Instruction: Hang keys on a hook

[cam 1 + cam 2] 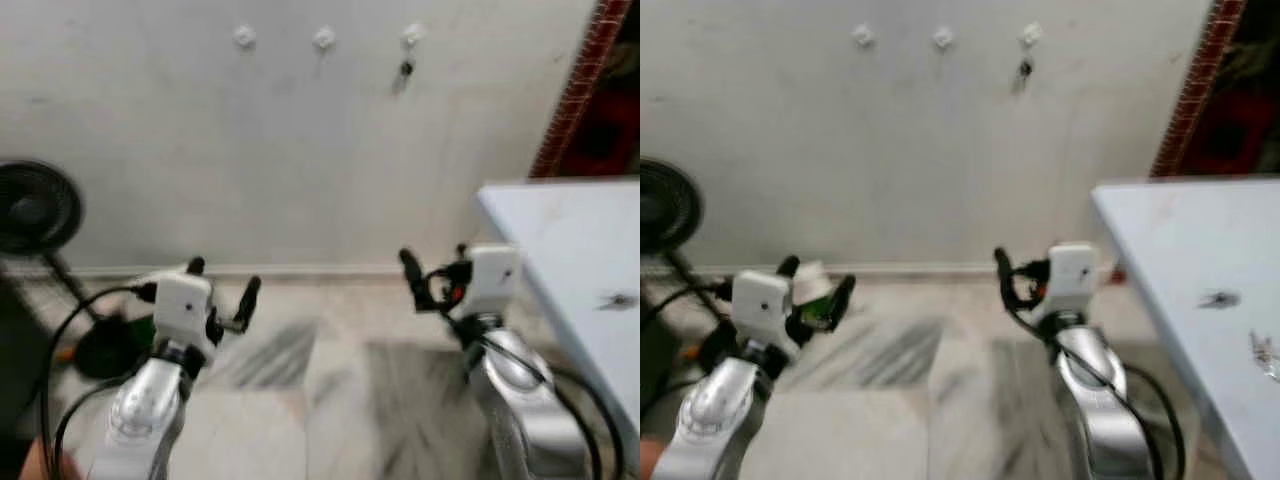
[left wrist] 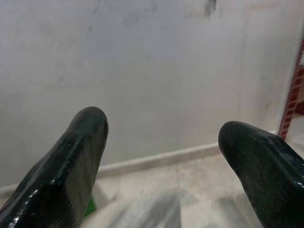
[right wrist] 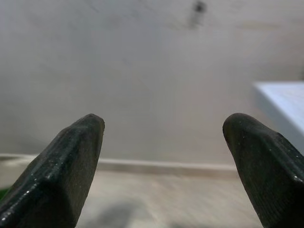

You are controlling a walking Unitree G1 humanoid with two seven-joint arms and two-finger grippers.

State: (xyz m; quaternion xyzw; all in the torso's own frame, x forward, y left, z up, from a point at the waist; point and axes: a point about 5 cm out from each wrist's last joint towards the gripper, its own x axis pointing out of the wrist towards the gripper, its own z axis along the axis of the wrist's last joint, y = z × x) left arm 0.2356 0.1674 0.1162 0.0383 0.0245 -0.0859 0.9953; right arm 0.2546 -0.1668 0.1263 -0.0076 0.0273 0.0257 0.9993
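A robot faces a pale wall with 3 small white hooks in a row high up. The left hook [image 1: 244,38] and the middle hook [image 1: 323,39] are bare. From the right hook [image 1: 412,37] hangs a small dark object [image 1: 405,69], possibly a key or fob, though it is too small and blurred to be sure.

Both silver arms are raised in front of the body, well below the hooks. The left gripper [image 1: 222,292] has its fingers spread apart and holds nothing; in its wrist view only wall and floor show between the 2 black fingertips [image 2: 85,128]. The right gripper [image 1: 425,275] is likewise spread and empty, with bare wall between its fingertips [image 3: 83,133].

To the robot's right stands a white bench [image 1: 1160,250]. On it lie a small dark item [image 1: 1218,298] and, nearer the edge of the picture, a pale metallic cluster [image 1: 1264,350] that may be keys. A black floor fan [image 1: 35,210] stands at the far left on the marble floor [image 1: 330,400].

Judged from this, either 1 set already hangs and the task is largely done, or the items on the bench remain to be picked up and carried to a free hook.
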